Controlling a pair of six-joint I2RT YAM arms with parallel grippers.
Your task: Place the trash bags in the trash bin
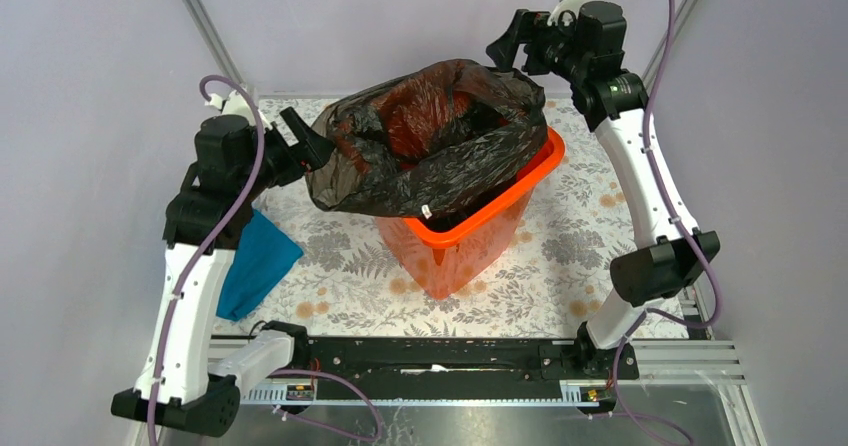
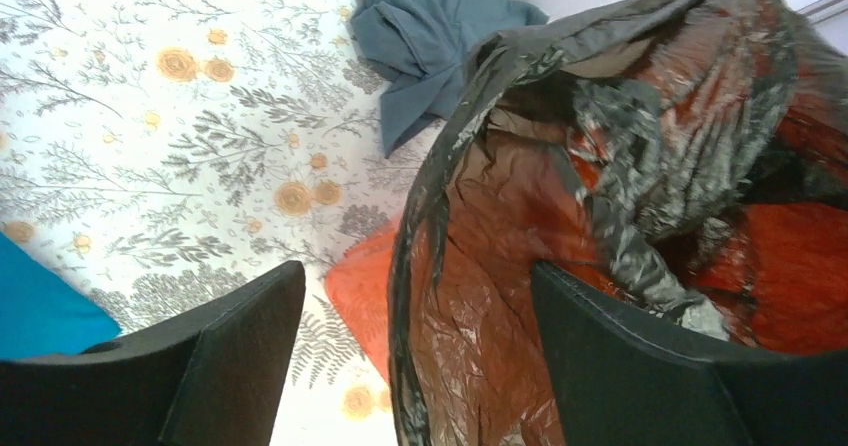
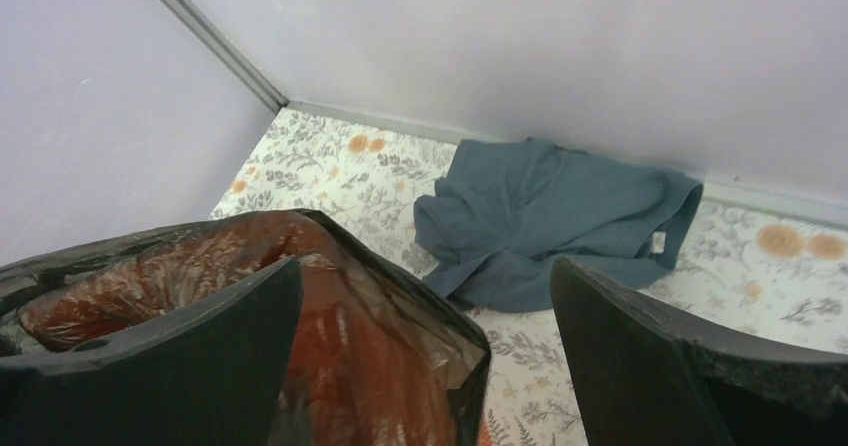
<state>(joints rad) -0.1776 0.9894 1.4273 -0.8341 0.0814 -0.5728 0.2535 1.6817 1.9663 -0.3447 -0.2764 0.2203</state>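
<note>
The orange trash bin stands upright at the table's middle. The black trash bag is spread over its mouth, hanging over the left rim, with orange showing through inside. My left gripper is open at the bag's left edge. In the left wrist view the bag's edge runs between the open fingers, unpinched, with the bin beside it. My right gripper is open above the bag's back right corner. In the right wrist view that corner lies between the open fingers.
A teal-blue cloth lies on the table by the left arm, also in the left wrist view. A grey-blue cloth lies behind the bin near the back wall, also in the left wrist view. Walls close the back and sides.
</note>
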